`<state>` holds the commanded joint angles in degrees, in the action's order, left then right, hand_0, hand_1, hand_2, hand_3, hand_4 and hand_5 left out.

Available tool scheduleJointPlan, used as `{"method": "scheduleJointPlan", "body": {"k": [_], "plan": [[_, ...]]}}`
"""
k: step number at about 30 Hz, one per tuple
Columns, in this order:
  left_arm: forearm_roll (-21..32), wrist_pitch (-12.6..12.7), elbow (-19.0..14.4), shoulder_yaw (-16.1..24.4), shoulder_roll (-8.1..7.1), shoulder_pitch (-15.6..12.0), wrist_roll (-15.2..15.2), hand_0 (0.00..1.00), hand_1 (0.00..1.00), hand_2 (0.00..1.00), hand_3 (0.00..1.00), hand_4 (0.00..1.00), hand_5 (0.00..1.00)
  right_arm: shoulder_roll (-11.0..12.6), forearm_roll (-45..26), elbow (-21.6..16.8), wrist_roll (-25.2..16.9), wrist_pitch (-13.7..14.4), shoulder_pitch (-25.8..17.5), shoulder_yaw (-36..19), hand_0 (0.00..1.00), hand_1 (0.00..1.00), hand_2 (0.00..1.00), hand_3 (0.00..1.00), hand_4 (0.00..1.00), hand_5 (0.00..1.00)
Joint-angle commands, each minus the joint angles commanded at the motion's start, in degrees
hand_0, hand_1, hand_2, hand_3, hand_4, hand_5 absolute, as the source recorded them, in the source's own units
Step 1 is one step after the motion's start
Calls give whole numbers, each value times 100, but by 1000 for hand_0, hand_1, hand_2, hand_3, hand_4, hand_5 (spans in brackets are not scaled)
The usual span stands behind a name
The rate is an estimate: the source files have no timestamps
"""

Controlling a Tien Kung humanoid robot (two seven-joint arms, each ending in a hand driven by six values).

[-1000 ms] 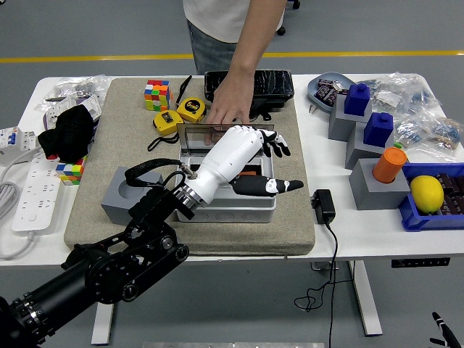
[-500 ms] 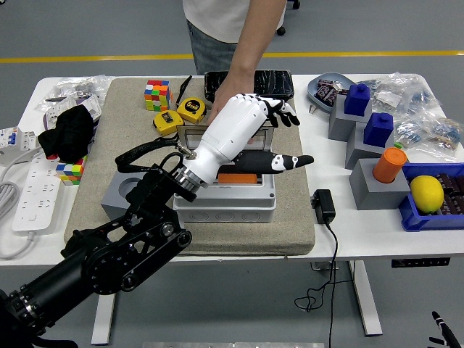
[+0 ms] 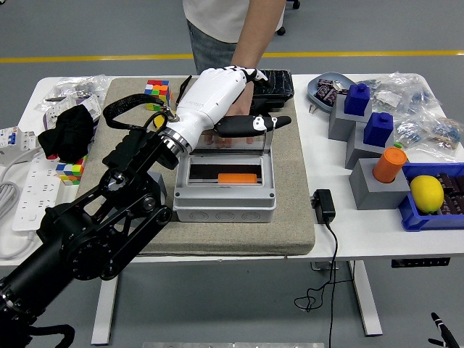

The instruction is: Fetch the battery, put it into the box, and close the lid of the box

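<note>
Orange rectangular battery [image 3: 238, 177] lies inside the grey plastic box [image 3: 225, 190]. Lid-closing step: white left hand [image 3: 230, 109], fingers extended, nothing held, at the clear hinged lid [image 3: 230, 139]. Next: push lid down.

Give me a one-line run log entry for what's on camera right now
left hand: open, above lid's far edge | battery: orange, in box | lid: open | person's hand: behind box
</note>
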<state>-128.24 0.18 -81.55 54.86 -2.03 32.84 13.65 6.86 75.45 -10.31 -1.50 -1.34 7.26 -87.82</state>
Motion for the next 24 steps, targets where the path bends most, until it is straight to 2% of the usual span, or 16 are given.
{"method": "scheduleJointPlan", "body": {"k": [3, 6, 11, 12, 17, 18, 23, 24], "plan": [[-49, -623, -185, 7, -38, -32, 652, 998, 998, 984, 966, 998, 998, 2, 2, 0, 0, 1, 1, -9, 878, 787, 761, 790, 998, 998], [-70, -1125, -239, -14, -79, -43, 1128, 998, 998, 980, 968, 998, 998, 4, 21, 0, 5, 2, -6, -24, 878, 788, 762, 790, 998, 998], [-23, -1809, -414, -53, -148, -119, 1615, 998, 998, 980, 968, 998, 998, 6, 2, 0, -1, 0, -8, 1, 878, 788, 762, 790, 998, 998], [-5, -1872, -474, -72, -165, -129, 1649, 891, 916, 871, 895, 998, 998, 8, 5, 0, -1, 0, -10, -1, 877, 788, 762, 790, 998, 998], [93, -2083, -809, -182, -224, -155, 1811, 891, 916, 871, 895, 998, 998, 22, 40, 0, 10, 5, -21, -22, 877, 788, 762, 790, 998, 998], [105, -2094, -860, -197, -228, -164, 1826, 780, 840, 811, 855, 998, 998, 23, 33, 0, 8, 4, -18, -16, 877, 787, 762, 790, 998, 998], [164, -2160, -1015, -255, -243, -182, 1892, 780, 840, 811, 855, 998, 998, 26, 19, 0, 1, 0, -9, 8, 877, 787, 762, 790, 998, 998], [197, -2189, -1021, -263, -247, -186, 1912, 740, 821, 797, 838, 998, 998, 26, 21, 0, 1, 0, -10, 6, 877, 787, 762, 791, 998, 998]]}}
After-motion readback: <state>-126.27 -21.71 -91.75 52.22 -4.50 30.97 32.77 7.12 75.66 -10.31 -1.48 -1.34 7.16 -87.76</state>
